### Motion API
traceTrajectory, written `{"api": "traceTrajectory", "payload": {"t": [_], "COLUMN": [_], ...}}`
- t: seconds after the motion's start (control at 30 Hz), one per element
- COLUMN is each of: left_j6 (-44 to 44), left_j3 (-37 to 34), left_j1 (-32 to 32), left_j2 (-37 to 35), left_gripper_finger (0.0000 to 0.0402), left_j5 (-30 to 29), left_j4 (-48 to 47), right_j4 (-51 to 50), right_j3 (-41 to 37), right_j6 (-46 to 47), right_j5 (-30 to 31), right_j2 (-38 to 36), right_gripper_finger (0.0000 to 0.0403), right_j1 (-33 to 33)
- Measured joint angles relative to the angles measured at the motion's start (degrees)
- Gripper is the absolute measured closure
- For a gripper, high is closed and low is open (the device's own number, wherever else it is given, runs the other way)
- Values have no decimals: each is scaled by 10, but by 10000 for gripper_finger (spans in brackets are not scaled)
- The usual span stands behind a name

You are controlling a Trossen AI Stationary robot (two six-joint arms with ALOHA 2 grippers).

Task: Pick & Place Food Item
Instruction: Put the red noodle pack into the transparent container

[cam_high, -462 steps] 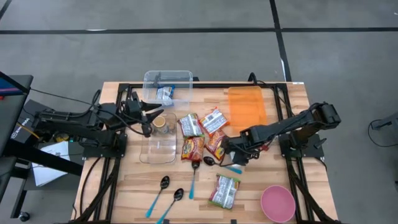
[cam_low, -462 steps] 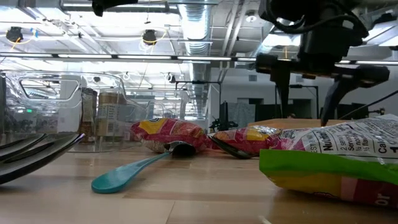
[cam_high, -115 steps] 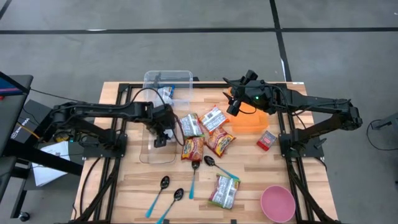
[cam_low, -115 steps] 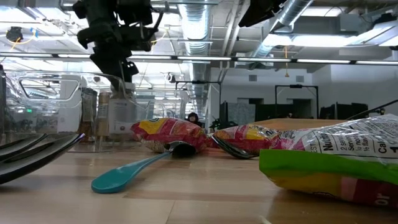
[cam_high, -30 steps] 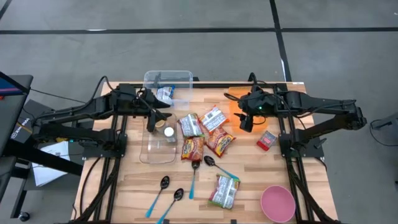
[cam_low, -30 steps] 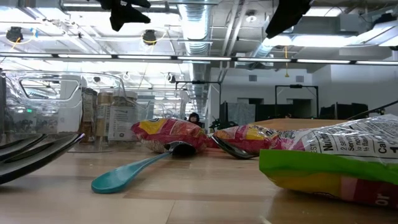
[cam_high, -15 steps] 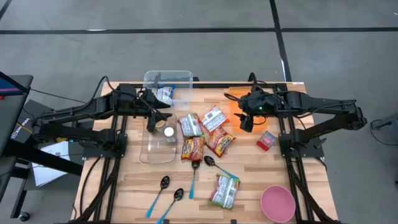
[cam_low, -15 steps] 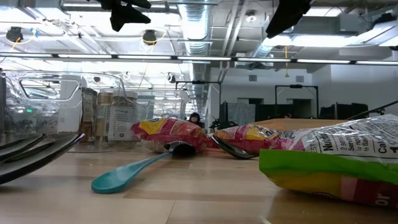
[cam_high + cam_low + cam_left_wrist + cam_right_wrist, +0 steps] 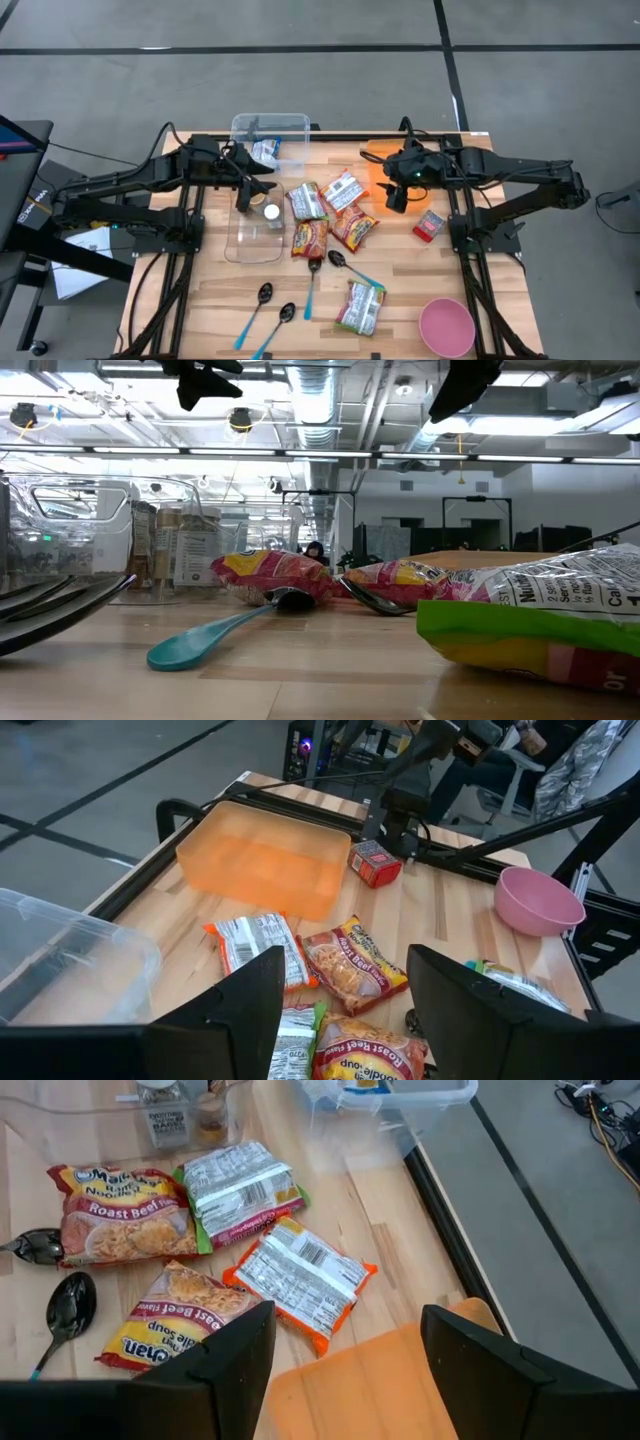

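Several ramen packets (image 9: 328, 215) lie flat in the middle of the table; they also show in the right wrist view (image 9: 240, 1195). Another packet (image 9: 361, 307) lies near the front edge. A small jar (image 9: 270, 211) stands on a clear tray (image 9: 252, 240). A small red box (image 9: 429, 226) rests on the table right of the orange bin (image 9: 410, 160). My left gripper (image 9: 245, 190) hovers open and empty over the clear tray's far end; its wrist view shows the gap (image 9: 345, 1020). My right gripper (image 9: 397, 196) hovers open and empty over the orange bin's near-left edge (image 9: 345, 1380).
A clear plastic bin (image 9: 270, 137) with a packet in it stands at the far left. A pink bowl (image 9: 446, 327) sits at the near right corner. Several spoons (image 9: 275, 305) lie near the front edge, and one teal-handled spoon (image 9: 210, 635) shows in the low view.
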Motion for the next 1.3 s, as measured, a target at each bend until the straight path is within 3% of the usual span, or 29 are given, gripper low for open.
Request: {"api": "traceTrajectory", "payload": {"t": [0.17, 0.37, 0.67, 1.0, 1.3], "left_j6": [0, 1, 0, 0, 0], "left_j3": [0, 0, 0, 0, 0], "left_j1": [0, 0, 0, 0, 0], "left_j2": [0, 0, 0, 0, 0], "left_gripper_finger": [196, 196, 196, 196, 196], "left_j5": [0, 0, -7, -8, -9], "left_j4": [0, 0, 1, 4, 4], "right_j4": [2, 52, 67, 139, 250], "right_j3": [-20, -71, -116, -224, -327], "right_j6": [8, 8, 28, 25, 9], "right_j5": [-9, -105, -133, -277, -285], "right_j2": [0, 2, 2, 2, 2], "right_gripper_finger": [159, 159, 159, 159, 159], "right_j1": [0, 0, 6, 9, 11]}}
